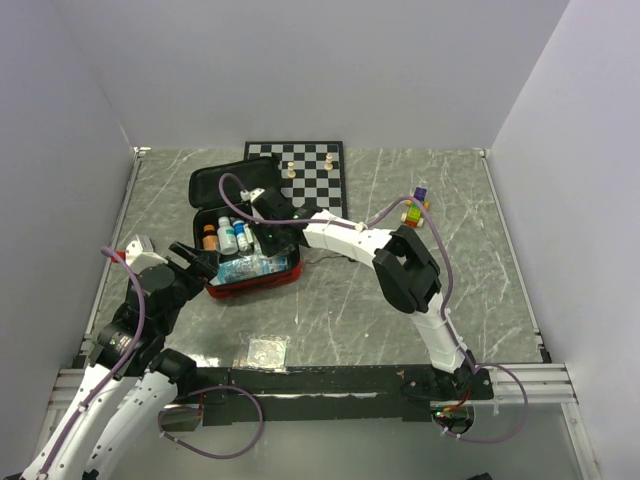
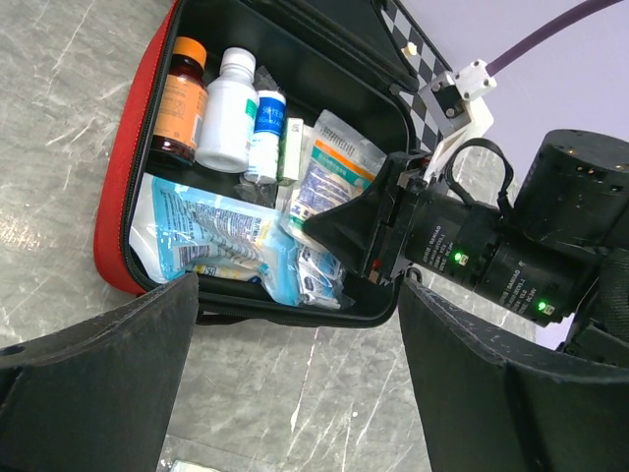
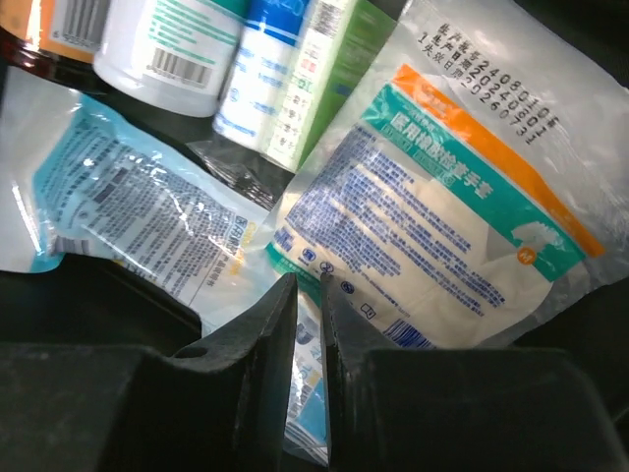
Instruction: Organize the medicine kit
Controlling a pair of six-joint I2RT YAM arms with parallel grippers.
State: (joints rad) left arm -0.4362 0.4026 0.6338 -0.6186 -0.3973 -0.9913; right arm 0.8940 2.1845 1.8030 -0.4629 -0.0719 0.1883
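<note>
Right wrist view: your right fingers [image 3: 260,344] nearly meet at the orange-striped pouch [image 3: 442,216] corner, hold unclear; left fingers [image 2: 128,364] gape; confirm before lifting

I see the marbled table [image 1: 480,260] carrying the kit [image 1: 255,283] (lid open), a chessboard [image 1: 320,180] behind, a packet [image 1: 268,352] and blocks [image 1: 415,208].

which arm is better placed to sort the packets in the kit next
Probably right. The right gripper sits down inside the medicine kit, its tips at the orange-striped packet; the left gripper hangs open outside the kit.
</note>
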